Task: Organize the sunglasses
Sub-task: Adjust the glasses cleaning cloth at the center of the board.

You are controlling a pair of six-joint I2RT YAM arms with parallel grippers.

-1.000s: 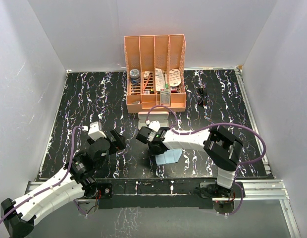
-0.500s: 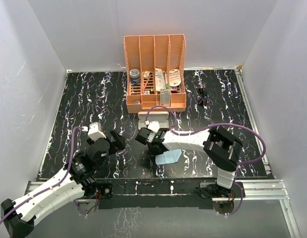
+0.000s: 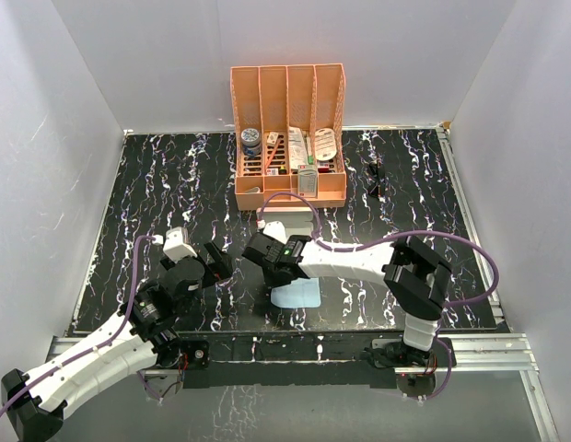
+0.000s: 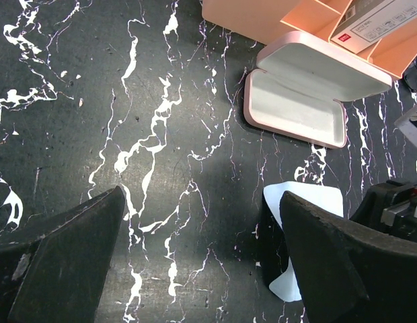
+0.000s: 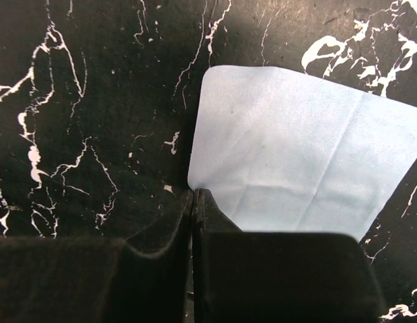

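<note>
The sunglasses [image 3: 376,178] lie small and black at the back right of the table, far from both arms. The pink case [image 4: 296,101] lies open in front of the organizer, with nothing in it. A light blue cloth [image 3: 297,295] lies near the front middle. My right gripper [image 3: 271,285] is shut on the left corner of that cloth [image 5: 296,168], its jaws pressed together at the cloth's edge [image 5: 194,192]. My left gripper [image 4: 202,195] stands wide open just left of the cloth [image 4: 302,195], low over bare table, holding nothing.
An orange desk organizer [image 3: 288,138] with several upright slots stands at the back middle, holding small items. White walls close in the left, back and right sides. A purple cable loops from the right arm over the case area.
My right gripper closed on the cloth's corner and dragged it left; the cloth now lies flatter and further left. The left arm has not moved.
</note>
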